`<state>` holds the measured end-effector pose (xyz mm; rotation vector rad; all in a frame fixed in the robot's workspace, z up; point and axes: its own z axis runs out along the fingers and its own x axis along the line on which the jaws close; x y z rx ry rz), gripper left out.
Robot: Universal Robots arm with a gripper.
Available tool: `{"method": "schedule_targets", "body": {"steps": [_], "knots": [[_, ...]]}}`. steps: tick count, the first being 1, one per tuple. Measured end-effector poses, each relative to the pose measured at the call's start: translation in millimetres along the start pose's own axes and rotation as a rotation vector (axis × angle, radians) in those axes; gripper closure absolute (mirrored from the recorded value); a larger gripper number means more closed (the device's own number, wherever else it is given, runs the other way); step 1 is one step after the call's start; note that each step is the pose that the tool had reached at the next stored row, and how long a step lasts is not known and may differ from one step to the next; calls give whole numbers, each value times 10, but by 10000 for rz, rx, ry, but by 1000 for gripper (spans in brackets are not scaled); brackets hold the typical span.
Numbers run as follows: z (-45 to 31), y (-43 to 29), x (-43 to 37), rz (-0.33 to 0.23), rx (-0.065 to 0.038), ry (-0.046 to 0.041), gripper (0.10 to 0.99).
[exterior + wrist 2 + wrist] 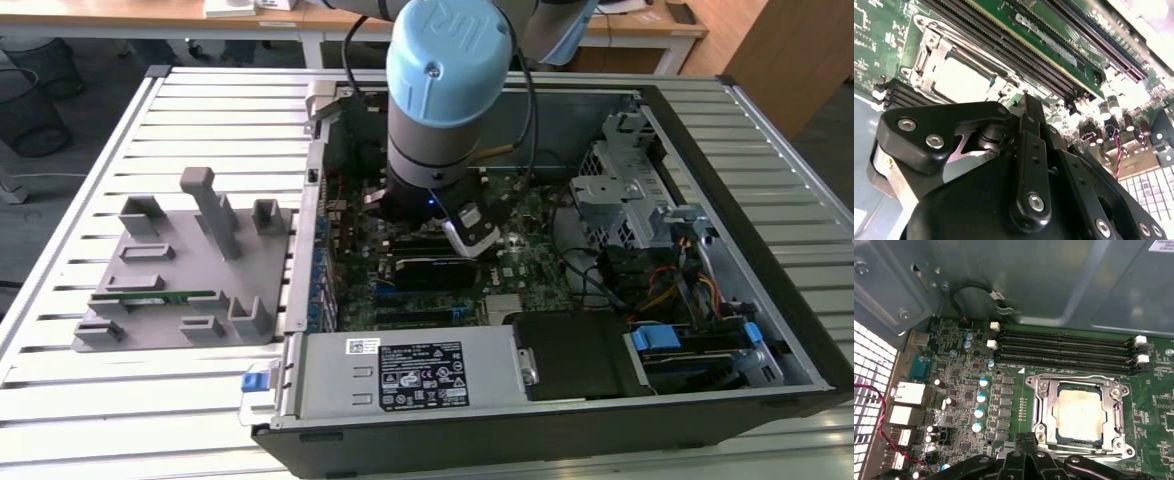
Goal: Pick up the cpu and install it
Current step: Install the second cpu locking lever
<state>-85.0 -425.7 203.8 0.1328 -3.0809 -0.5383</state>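
The cpu (1077,412), a pale silvery square, lies flat inside the metal-framed socket (1040,407) on the green motherboard; the second wrist view shows the cpu (961,80) in the socket too. My gripper (1024,442) hovers beside the socket's edge, a little away from the chip, with its black fingers (1026,107) pressed together and nothing between them. In the exterior view the arm (434,120) reaches straight down into the open computer case (767,330), above the middle of the board.
Several black memory slots (1064,347) run alongside the socket. A grey fixture (187,270) on the slatted table at the exterior view's left carries a green memory stick (154,297). The power supply (400,375), drive cage (621,195) and cables (667,290) crowd the case.
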Motion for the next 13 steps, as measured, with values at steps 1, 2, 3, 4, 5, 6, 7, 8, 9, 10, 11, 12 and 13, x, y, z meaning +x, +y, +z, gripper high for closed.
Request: {"method": "schedule_targets", "body": {"steps": [1, 2, 3, 4, 5, 6, 7, 8, 9, 10, 11, 12, 13], "knots": [[-12, 4, 0, 0, -3, 0, 980], [-25, 9, 0, -1, -5, -1, 980], [-36, 13, 0, -1, -8, -1, 980], [-46, 17, 0, -1, -8, -1, 980], [-54, 20, -1, -1, -8, -1, 980], [-60, 22, 0, 0, -8, -1, 980], [-69, 25, -1, -1, -9, -1, 980], [-78, 28, -1, -1, -10, -1, 980], [-86, 31, -1, -1, -10, -1, 980], [-91, 33, -1, -1, -10, -1, 980], [-97, 35, -1, -1, -11, -1, 980], [-104, 38, -1, -1, -13, -1, 980], [-113, 41, -1, -1, -13, -1, 980]]}}
